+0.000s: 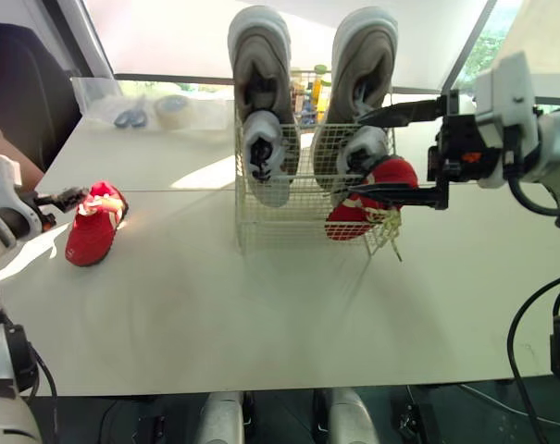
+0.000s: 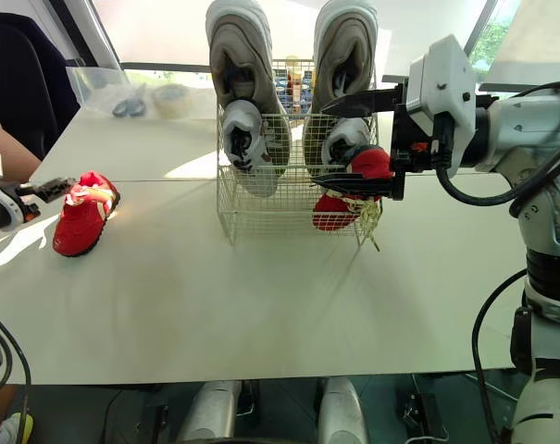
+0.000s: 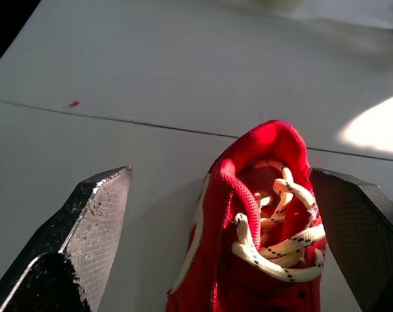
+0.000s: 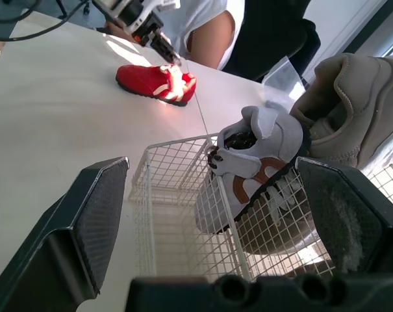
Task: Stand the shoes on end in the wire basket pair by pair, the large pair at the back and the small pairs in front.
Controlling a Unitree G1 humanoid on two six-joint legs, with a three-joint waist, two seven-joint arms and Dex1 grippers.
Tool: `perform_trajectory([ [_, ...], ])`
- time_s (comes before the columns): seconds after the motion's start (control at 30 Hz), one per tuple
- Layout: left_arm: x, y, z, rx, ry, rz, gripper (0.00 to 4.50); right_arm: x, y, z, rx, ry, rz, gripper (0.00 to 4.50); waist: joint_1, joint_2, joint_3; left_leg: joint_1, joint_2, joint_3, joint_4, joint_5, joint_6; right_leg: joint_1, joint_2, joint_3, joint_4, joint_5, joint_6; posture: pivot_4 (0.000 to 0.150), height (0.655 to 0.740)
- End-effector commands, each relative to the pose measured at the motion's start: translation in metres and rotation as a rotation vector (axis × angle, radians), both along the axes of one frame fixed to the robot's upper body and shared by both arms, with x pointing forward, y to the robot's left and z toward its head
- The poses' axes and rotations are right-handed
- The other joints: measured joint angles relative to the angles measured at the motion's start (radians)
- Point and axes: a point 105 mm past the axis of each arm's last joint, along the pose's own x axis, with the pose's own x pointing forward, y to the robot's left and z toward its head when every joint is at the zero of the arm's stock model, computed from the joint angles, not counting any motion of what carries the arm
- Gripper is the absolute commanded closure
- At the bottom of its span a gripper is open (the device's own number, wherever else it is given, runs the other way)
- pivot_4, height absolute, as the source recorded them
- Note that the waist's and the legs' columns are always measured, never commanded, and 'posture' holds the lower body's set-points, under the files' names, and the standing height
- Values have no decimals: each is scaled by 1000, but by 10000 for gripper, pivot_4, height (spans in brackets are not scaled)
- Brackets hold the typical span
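Note:
The wire basket (image 1: pixel 245 208) stands mid-table. Two large beige shoes (image 1: pixel 258 65) stand on end at its back, with two small grey shoes (image 1: pixel 264 148) upright in front of them. One small red shoe (image 1: pixel 377 190) leans tilted at the basket's right front corner, laces hanging outside. My right gripper (image 1: pixel 354 154) is open and wide there, its lower finger over that shoe and nothing between the fingers. The other red shoe (image 1: pixel 93 227) lies on the table at the left. My left gripper (image 3: pixel 219 172) is open, with its fingers (image 3: pixel 86 240) either side of that shoe's heel end.
A clear plastic bag (image 1: pixel 150 111) with scissors and a tape roll lies at the back left. A person in light clothing (image 1: pixel 20 83) sits beyond the table's left edge. Small bottles (image 1: pixel 307 92) stand behind the basket.

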Motion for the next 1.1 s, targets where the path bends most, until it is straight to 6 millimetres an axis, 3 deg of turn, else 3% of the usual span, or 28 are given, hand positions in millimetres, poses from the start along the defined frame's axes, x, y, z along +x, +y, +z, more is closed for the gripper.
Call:
perform_trajectory([
  [0.03, 3, 4, 5, 53, -13, 13, 0, -9, -2, 13, 5, -56, -7, 382, 0, -1, 0, 0, 0, 0, 0, 0, 0, 0, 0, 0, 0, 0, 0, 1500, 7400],
  [0.13, 7, 3, -14, 75, 35, 57, 0, -12, -4, 13, 7, -53, -17, 382, 1, -1, 0, 0, 0, 0, 0, 0, 0, 0, 0, 0, 0, 0, 0, 1500, 7400],
  [0.2, 10, 0, -23, 82, 61, 68, 5508, -12, -5, 13, 4, -51, -28, 0, 3, -1, -1, 0, 0, 0, 0, 0, 0, 0, 0, 0, 0, 0, 0, 1500, 7400],
  [0.27, 11, -3, -27, 86, 73, 64, 13419, -12, -5, 13, 2, -50, -35, 0, 2, -1, -1, 0, 0, -1, 1, 0, 0, 1, 0, 0, 0, 0, 0, 1500, 7400],
  [0.4, 13, -10, -32, 51, 97, 34, 33377, -12, -6, 14, 4, -56, -54, 0, 0, -2, -1, 1, 0, -1, 1, 0, 0, 1, 0, 0, 1, 0, 0, 1500, 7400],
  [0.47, 15, -14, -28, 32, 87, 17, 42612, -11, -7, 14, 1, -57, -60, 0, 1, -2, -1, 1, 0, -1, 1, 0, 0, 1, 0, 0, 2, 0, 0, 1500, 7400],
  [0.5, 20, -21, -18, -10, 46, -19, 44330, -10, -7, 14, 0, -57, -67, 0, 2, -2, -1, 1, 0, -1, 1, 0, 0, 0, 0, 0, 3, 0, 0, 1500, 7400],
  [0.67, 40, -85, 75, -51, -365, -358, 44330, -4, -11, 12, 4, -54, -89, 0, 11, -6, 0, -1, 0, -2, 4, 0, 0, 1, 0, 0, 2, -1, -1, 1500, 7400],
  [0.77, 24, -140, 125, -75, -616, -555, 44330, 0, -11, 10, 1, -53, -94, 0, 1, -7, 0, -2, 0, -3, 6, -1, 2, 3, 0, 0, 1, 0, -1, 1500, 7400],
  [0.87, 8, -172, 145, -108, -713, -617, 44330, 4, -14, 9, -1, -50, -100, 0, -6, -7, 0, -1, 0, -2, 9, -2, 4, 6, -1, 0, 1, 0, 1, 1500, 7400],
  [0.97, -22, -225, 178, -189, -883, -698, 44330, 9, -14, 8, -4, -46, -104, 0, -12, -6, 0, 2, 0, -2, 10, -2, 4, 8, 0, 0, 2, 0, 1, 1500, 7400],
  [1.1, -50, -258, 184, -236, -969, -756, 44330, 13, -10, 8, 0, -43, -98, 0, -14, -6, 0, 3, 0, -4, 11, -2, 4, 10, 1, 0, 4, 0, 2, 1500, 7400],
])
